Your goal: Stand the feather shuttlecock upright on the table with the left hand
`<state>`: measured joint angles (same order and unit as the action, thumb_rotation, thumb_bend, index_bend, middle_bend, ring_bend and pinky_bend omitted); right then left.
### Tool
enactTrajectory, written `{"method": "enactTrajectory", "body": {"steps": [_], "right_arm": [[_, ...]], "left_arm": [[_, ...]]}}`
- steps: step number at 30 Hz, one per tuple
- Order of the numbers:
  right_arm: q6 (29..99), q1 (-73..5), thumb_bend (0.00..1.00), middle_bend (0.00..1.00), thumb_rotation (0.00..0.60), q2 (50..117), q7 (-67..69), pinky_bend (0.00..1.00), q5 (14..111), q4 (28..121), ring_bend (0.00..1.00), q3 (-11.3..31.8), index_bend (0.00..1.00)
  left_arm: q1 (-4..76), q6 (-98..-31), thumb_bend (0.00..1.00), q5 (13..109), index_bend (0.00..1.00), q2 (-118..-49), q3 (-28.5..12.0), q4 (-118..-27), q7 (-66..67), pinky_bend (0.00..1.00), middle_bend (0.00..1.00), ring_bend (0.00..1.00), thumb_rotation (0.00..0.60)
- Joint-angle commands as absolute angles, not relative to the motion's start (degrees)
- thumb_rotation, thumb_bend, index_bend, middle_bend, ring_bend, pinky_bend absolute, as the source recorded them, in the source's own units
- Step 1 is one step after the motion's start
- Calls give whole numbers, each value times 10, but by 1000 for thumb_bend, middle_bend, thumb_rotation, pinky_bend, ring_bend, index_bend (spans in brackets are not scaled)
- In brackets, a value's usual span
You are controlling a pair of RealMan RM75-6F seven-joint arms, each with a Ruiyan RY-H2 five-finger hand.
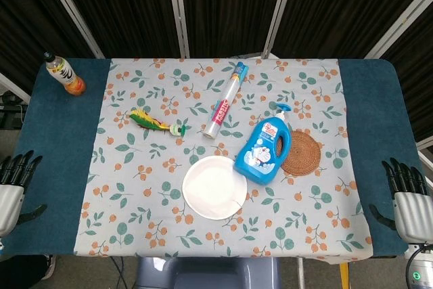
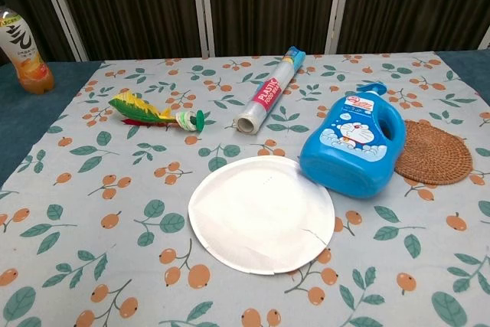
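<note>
Feathers of yellow, green and red are fanning out from the feather shuttlecock [image 1: 157,124], which is lying on its side on the left part of the floral cloth [image 1: 135,187], its green-rimmed base pointing right toward the roll of plastic wrap [image 1: 225,100]. The roll is lying at a slant just right of the shuttlecock, apart from it. Nearer the front edge, a white paper plate [image 1: 215,187] is sitting flat, and a blue detergent bottle [image 1: 264,150] is lying on its back just right of the plate, its lower edge touching or overlapping the plate's rim. The bottle is also lying partly over a round woven coaster [image 1: 303,153] at its right. At the far left corner of the desk [image 1: 57,140], an orange drink bottle [image 1: 64,74] is standing upright on the bare blue surface.

The left hand [image 1: 12,187] is waiting at the near left edge, well apart from the shuttlecock, fingers [image 1: 20,164] slightly spread and holding nothing. The right hand [image 1: 410,194] is waiting at the near right edge, fingers likewise apart and empty. Only the head view is showing the hands.
</note>
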<state>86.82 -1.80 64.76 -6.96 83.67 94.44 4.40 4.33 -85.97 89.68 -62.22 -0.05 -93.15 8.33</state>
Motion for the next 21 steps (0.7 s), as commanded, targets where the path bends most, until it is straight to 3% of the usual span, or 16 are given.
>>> {"method": "enactTrajectory", "body": {"steps": [1, 21], "right_arm": [[869, -17, 151, 0, 600, 647, -69, 0, 837, 944, 0, 44, 0], [868, -16, 152, 0, 600, 645, -70, 0, 832, 946, 0, 44, 0]], "left_arm": [[44, -859, 126, 897, 0, -622, 0, -932, 84, 0, 0, 0, 600], [48, -848, 130, 892, 0, -620, 0, -936, 88, 0, 0, 0, 600]]}}
